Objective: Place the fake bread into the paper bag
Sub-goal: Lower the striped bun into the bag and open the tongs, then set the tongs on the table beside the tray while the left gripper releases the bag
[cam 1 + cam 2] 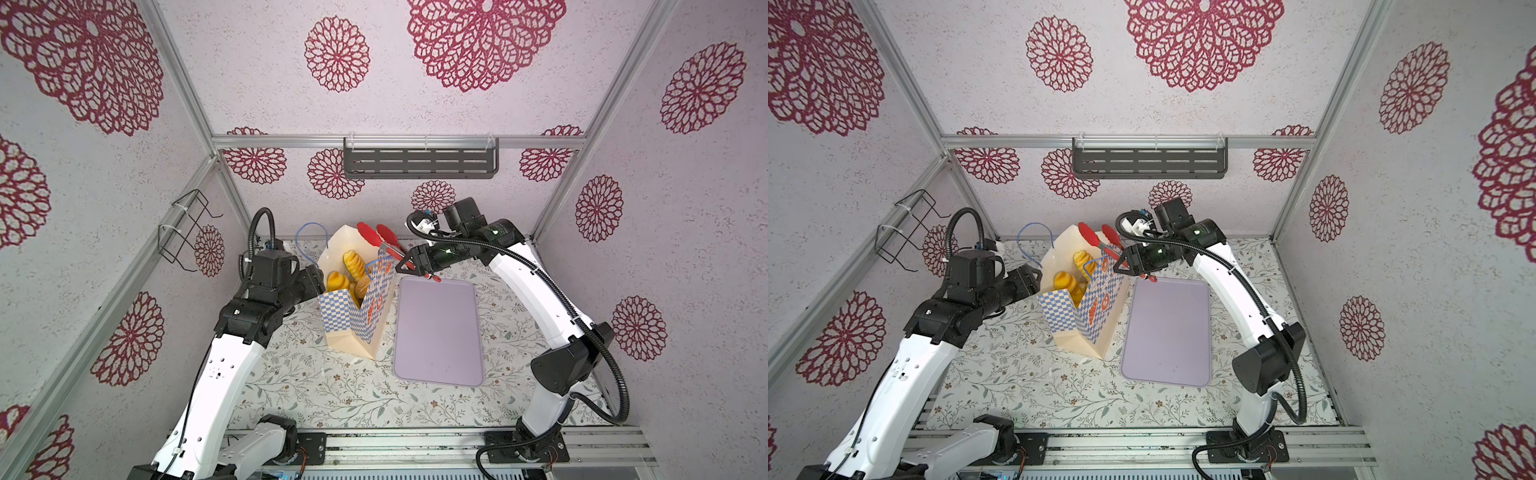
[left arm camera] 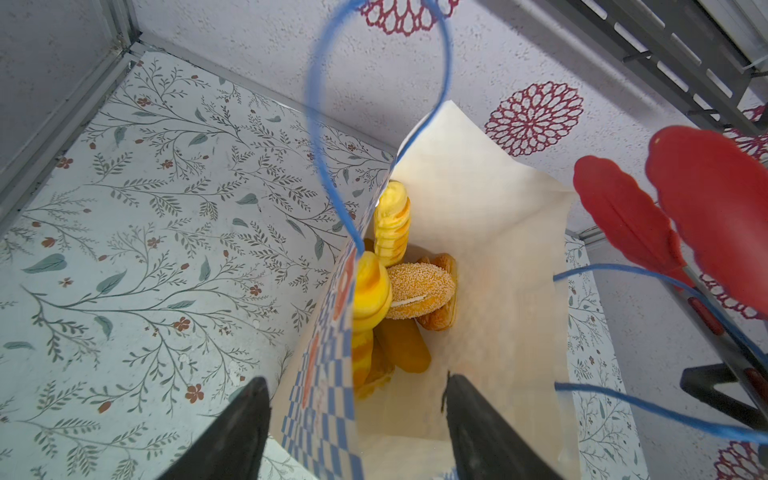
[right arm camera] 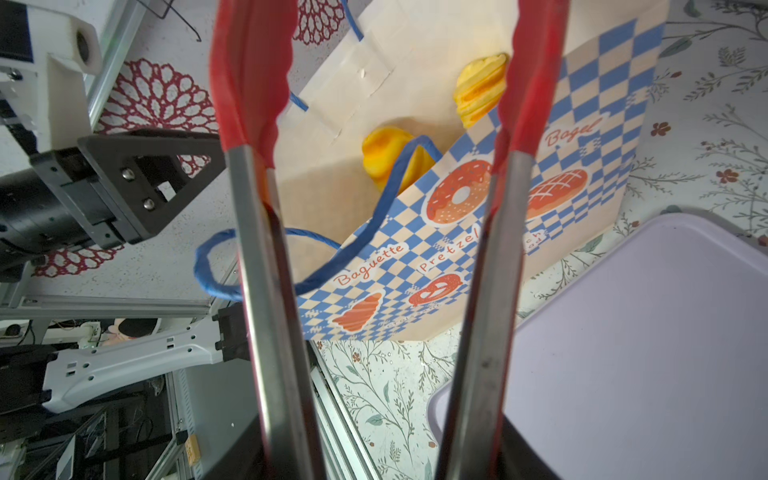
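In both top views the paper bag (image 1: 345,322) stands on the worktop (image 1: 291,386) beside a bare lilac tray (image 1: 438,332), the fake bread (image 1: 354,266) inside it. Left wrist view: the left pincer (image 2: 355,378) gapes astride the bag's checked wall, unclamped. Right wrist view: the right pincer (image 3: 382,457) is clenched on red tongs (image 3: 266,291), blades parted, empty. The loaves look light, glossy, probably slippery; grip them mid-body.

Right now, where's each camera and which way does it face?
Both top views: overhead near the arms' bases, looking down on paper bag and tray; both arms show.
Left wrist: over the left hand, looking into the bag at fake bread; fingers show.
Right wrist: behind the right hand, looking along red tongs at the bag's side; left arm shows.
Shared: wrist views catch bag, bread, tongs.
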You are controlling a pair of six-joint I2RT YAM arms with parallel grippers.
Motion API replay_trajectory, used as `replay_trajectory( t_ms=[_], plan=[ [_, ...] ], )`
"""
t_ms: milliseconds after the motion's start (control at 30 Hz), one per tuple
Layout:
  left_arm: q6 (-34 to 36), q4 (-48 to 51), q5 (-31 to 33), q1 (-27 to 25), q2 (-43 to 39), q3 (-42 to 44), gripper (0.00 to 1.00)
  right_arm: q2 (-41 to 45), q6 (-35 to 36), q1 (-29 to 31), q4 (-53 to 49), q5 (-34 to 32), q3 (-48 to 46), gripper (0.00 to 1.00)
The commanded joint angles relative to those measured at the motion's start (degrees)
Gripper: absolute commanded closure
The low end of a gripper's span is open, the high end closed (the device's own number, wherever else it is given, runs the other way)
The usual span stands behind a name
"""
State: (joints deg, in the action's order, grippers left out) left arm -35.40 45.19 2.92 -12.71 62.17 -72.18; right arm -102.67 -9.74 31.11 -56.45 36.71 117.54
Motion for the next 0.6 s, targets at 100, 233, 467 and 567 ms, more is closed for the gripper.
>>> replay_trajectory(
  t_ms=[100, 233, 467, 567],
  plan=[
    [0.2, 0.7, 1.1, 0.7, -1.2, -0.3, 0.30, 5.8, -3.2, -1.7, 7.0, -4.4, 1.1, 0.44],
    [0.6, 1.2, 1.7, 1.0, -1.9, -1.0, 0.29, 10.7, -6.1, -4.1, 13.2, -6.8, -3.9, 0.45],
    [0.9, 1.3, 2.1, 1.6, -2.9, -0.8, 0.29, 23.2, -12.0, -14.2, 22.6, -14.0, -21.4, 0.45],
    [1.0, 0.8, 2.1, 2.0, -3.2, -0.3, 0.29, 26.2, -11.7, -20.8, 21.0, -21.1, -29.4, 0.45]
  ],
)
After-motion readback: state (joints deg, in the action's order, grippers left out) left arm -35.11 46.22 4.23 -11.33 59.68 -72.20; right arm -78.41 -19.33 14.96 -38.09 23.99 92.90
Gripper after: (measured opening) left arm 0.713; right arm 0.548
